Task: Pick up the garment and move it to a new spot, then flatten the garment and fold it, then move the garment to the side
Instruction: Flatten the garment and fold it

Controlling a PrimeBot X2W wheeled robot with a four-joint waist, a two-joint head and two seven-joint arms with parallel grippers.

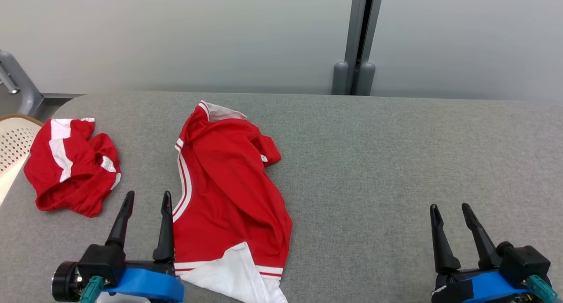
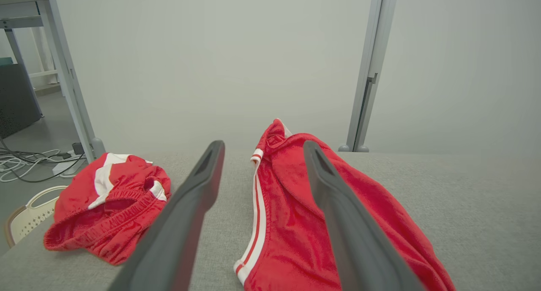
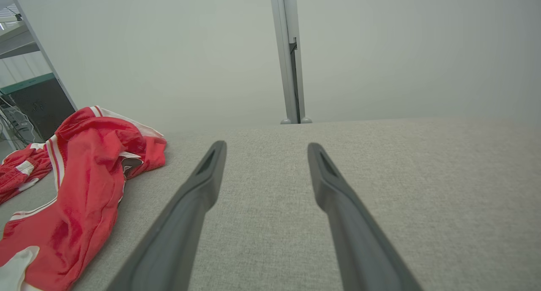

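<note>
A red garment (image 1: 228,193) with white stripes and a white hem lies crumpled lengthwise on the grey table (image 1: 374,162), left of centre; it also appears in the left wrist view (image 2: 296,215) and the right wrist view (image 3: 80,185). My left gripper (image 1: 147,199) stands open just left of its lower edge, its right finger close to the striped seam, holding nothing. Far to the right my right gripper (image 1: 451,208) is open over bare cloth surface. In the wrist views my left gripper (image 2: 262,149) and my right gripper (image 3: 266,149) show spread fingers with nothing between them.
A second red and white piece (image 1: 72,166) lies bunched at the table's left end, seen too in the left wrist view (image 2: 105,206). A pale perforated basket (image 1: 13,144) stands beyond the left edge. A grey wall with a post (image 1: 358,39) runs behind.
</note>
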